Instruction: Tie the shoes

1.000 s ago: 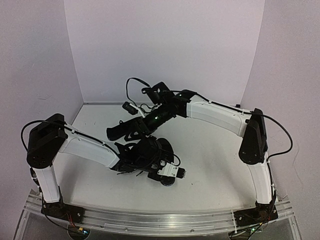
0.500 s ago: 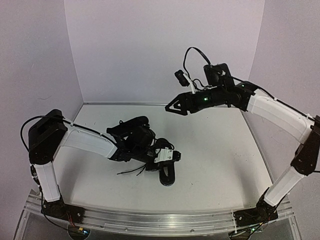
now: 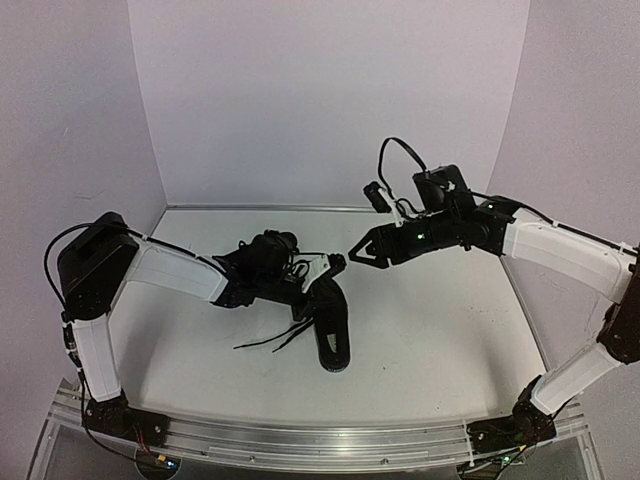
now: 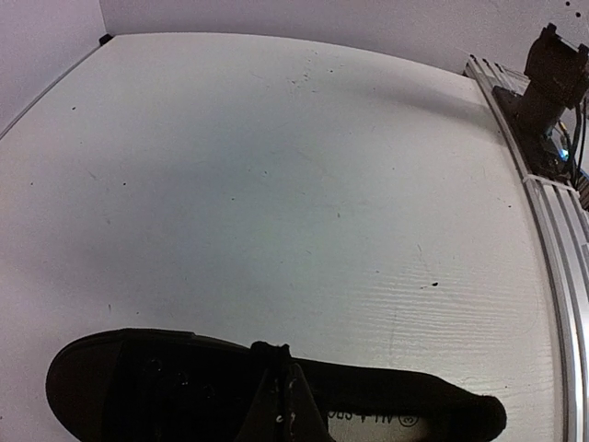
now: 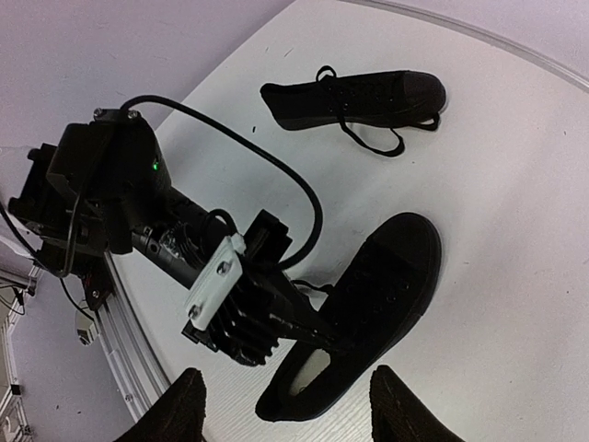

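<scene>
One black shoe [image 3: 331, 335] lies near the table's middle, heel toward the arms, with thin laces [image 3: 272, 340] trailing to its left. It shows in the left wrist view [image 4: 156, 387] and the right wrist view [image 5: 373, 299]. My left gripper [image 3: 324, 300] [image 4: 276, 373] [image 5: 324, 337] is shut on a bit of black lace at the shoe's opening. The second shoe [image 5: 359, 99] lies farther back on its side, laces loose; the left arm hides it in the top view. My right gripper [image 3: 358, 252] [image 5: 290, 414] is open and empty, in the air above and to the right of the near shoe.
The metal rail [image 4: 561, 239] runs along the table's near edge, with the right arm's base [image 4: 550, 74] on it. Purple walls [image 3: 320, 100] close in the back and sides. The left arm's cable [image 5: 276, 175] loops above its wrist.
The right gripper left the spot beside the left gripper, swung up and to the right, then came down partway toward the middle. The left wrist drew back, uncovering the near shoe.
</scene>
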Action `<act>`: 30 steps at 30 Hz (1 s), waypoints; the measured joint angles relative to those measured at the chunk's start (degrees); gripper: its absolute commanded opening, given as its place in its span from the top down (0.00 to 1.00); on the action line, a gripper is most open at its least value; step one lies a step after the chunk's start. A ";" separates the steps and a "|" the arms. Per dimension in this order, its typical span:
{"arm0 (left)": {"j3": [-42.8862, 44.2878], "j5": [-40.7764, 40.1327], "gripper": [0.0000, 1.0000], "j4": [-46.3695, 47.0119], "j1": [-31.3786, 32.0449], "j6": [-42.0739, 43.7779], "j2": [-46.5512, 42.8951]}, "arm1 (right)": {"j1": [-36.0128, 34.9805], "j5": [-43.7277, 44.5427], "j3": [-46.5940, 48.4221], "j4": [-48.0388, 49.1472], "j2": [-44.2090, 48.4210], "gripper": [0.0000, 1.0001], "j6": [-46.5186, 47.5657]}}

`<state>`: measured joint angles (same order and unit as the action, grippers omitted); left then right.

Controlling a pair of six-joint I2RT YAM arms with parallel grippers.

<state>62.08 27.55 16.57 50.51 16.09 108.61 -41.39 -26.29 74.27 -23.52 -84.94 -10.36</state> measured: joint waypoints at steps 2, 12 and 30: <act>0.00 0.78 0.99 1.24 -0.47 -2.63 0.30 | 0.00 0.08 -0.66 0.05 0.07 0.43 -0.30; 0.00 1.29 0.97 3.57 -1.60 -9.48 0.69 | 0.00 0.34 -3.93 0.58 0.64 0.52 -1.09; -3.45 -1.51 0.96 7.62 -3.49 -17.27 1.02 | 0.00 0.42 -6.45 2.24 0.69 0.54 -1.94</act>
<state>58.63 26.04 24.19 47.02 -1.18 109.62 -41.39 -25.87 67.83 -21.28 -84.25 -12.30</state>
